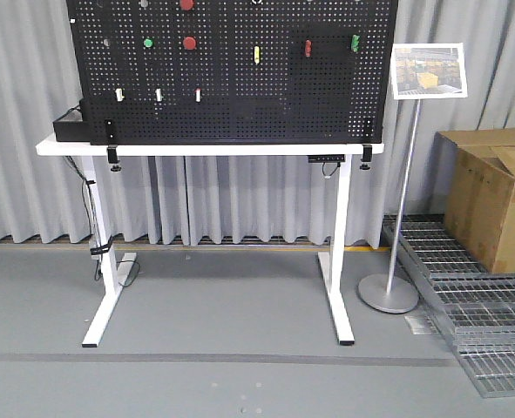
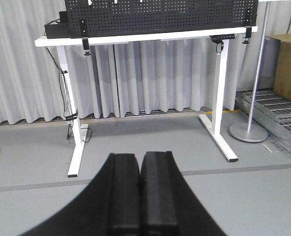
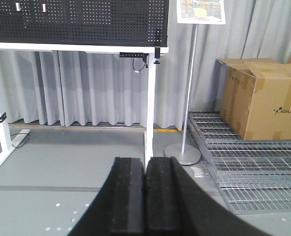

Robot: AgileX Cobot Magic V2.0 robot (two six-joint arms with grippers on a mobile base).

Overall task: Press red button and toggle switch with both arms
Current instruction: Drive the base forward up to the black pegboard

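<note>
A black pegboard [image 1: 231, 96] stands on a white table [image 1: 205, 149] across the floor. A red button [image 1: 190, 43] sits on it at upper left, with another red one [image 1: 186, 4] at the top edge. Three small white toggle switches [image 1: 159, 94] form a row lower left. Neither arm appears in the front view. My left gripper [image 2: 141, 160] is shut and empty, low over the floor and far from the board [image 2: 160, 17]. My right gripper [image 3: 145, 164] is shut and empty too, pointing at the table's right leg [image 3: 150, 113].
Yellow [image 1: 256, 54], red [image 1: 308, 48] and green [image 1: 355, 42] handles and a green button [image 1: 148, 42] also sit on the board. A sign stand [image 1: 403, 209], a cardboard box [image 1: 492, 196] and metal floor grating [image 1: 475, 296] are to the right. A black box [image 1: 70, 126] rests on the table's left end.
</note>
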